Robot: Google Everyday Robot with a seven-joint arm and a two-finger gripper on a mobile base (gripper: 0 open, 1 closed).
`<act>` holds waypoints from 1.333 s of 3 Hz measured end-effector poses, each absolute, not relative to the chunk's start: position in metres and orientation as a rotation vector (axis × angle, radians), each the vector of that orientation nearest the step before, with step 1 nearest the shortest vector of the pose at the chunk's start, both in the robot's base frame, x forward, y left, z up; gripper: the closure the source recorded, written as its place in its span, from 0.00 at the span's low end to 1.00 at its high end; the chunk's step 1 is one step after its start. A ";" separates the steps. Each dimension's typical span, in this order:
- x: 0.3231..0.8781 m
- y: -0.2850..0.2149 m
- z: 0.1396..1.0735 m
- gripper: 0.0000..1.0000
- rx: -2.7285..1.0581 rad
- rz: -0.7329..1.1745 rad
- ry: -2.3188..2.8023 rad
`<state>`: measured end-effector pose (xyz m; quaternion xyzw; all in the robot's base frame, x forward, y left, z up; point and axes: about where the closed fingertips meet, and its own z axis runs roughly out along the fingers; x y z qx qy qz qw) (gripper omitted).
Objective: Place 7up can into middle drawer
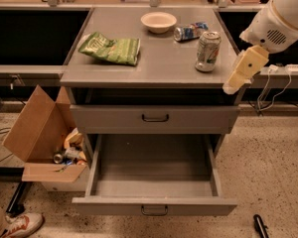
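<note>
Hovering at the cabinet top's front corner, the gripper (233, 86) hangs from a cream arm, holding nothing. Whether it is spread or closed is not discernible.

Findings:
- The 7up can (208, 51) stands upright on the top, inboard of the gripper and slightly behind it, near but clear of it. It is not yet grasped.
- The middle drawer (154, 206) is pulled fully out, below the gripper and inboard of it. The upper drawer (155, 118), between the two, is shut.
- A blue can (190, 31) lies on its side just beyond the 7up can. A bowl (159, 22) and a chip bag (111, 48) sit farther inboard.

Recommendation for the reach, by judgement: come in level from the gripper's side and close on the can's mid-body. Stop short of the blue can behind it. An upright can tips easily under a high or glancing touch. Lift clear of the top's edge before descending, since the shut upper drawer and overhanging top crowd the path down.

Markings: green patches show on the 7up can, but no lettering reads. The print on the bag and the blue can is likewise illegible.
</note>
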<state>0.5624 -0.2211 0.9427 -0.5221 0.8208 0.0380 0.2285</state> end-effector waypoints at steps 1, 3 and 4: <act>0.563 -0.221 0.943 0.00 -1.437 0.105 2.260; 0.611 -0.228 0.941 0.00 -1.320 0.166 2.212; 0.648 -0.228 0.941 0.00 -1.233 0.208 2.183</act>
